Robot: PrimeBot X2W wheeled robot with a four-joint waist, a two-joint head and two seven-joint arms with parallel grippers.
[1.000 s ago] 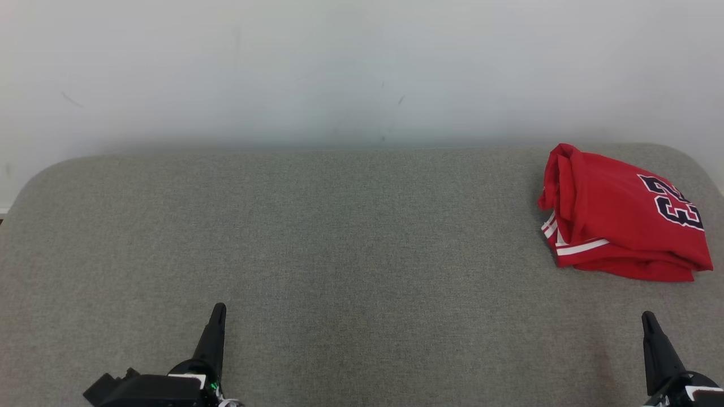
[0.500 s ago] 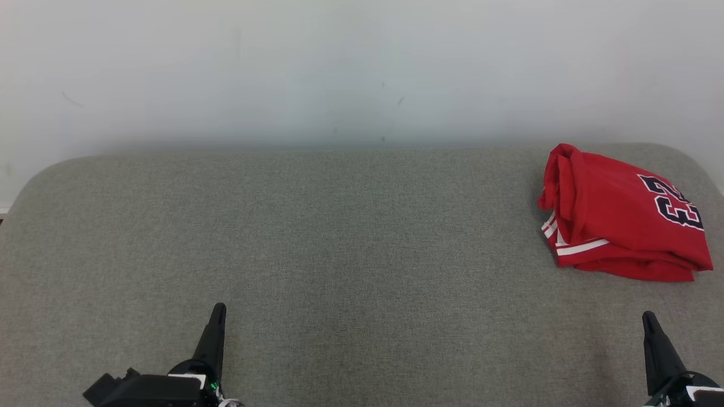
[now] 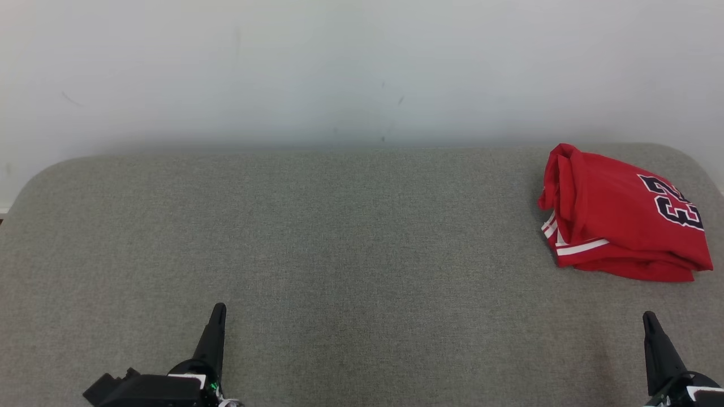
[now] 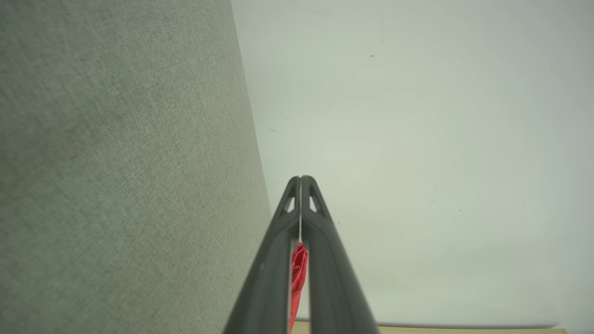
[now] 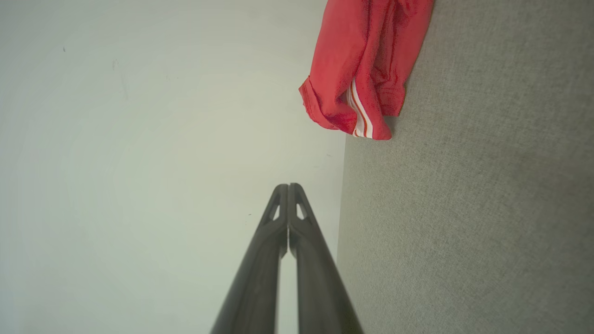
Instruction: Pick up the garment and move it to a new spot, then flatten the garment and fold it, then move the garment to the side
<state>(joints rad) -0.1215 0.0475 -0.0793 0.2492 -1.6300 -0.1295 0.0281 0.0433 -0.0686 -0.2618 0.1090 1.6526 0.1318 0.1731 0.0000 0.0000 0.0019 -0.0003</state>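
Where the garment (image 3: 616, 220) lies, a wall (image 3: 339, 68) stands behind.

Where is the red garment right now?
In the head view the red garment lies folded at the far right of the grey padded surface, near its back edge by the wall, ahead of the right gripper.

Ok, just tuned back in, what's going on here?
Nothing is being handled right now. The red garment lies in a folded bundle at the far right of the grey table, close to the wall. The left claw and right claw are both shut and empty, at the near side, well apart from the garment. It looks folded and set aside, so the job may be about done.
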